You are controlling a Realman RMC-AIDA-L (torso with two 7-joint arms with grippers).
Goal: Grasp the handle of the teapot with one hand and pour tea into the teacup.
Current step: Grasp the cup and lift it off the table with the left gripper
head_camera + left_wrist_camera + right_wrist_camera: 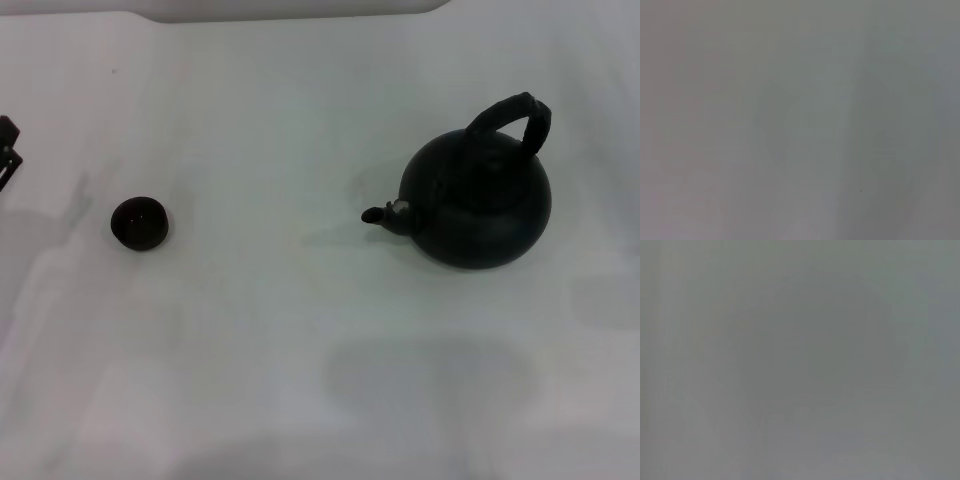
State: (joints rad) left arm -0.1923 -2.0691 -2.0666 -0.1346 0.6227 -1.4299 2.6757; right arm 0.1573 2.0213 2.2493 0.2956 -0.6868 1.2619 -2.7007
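Head view is showing a white table (pixel 300 340) lying under everything, with the teapot (pixel 478 205) sitting at about three o'clock, upright, its stubby spout (pixel 385 213) pointing toward nine o'clock. Its arched handle (pixel 512 120) is rising over the body at roughly one o'clock — that loop looks like the place to take hold, at its crown, since the round matte body is offering no purchase. I am judging the pot heavy and rigid, likely to swing under the handle when tipped. The teacup (pixel 139 222) is resting well apart at nine o'clock — small, glossy, probably light and easy to knock. A dark piece of the left gripper (pixel 8 150) is peeking in at the edge; whether its jaws are open I cannot tell. The right gripper is showing nowhere. No writing or brand is appearing.
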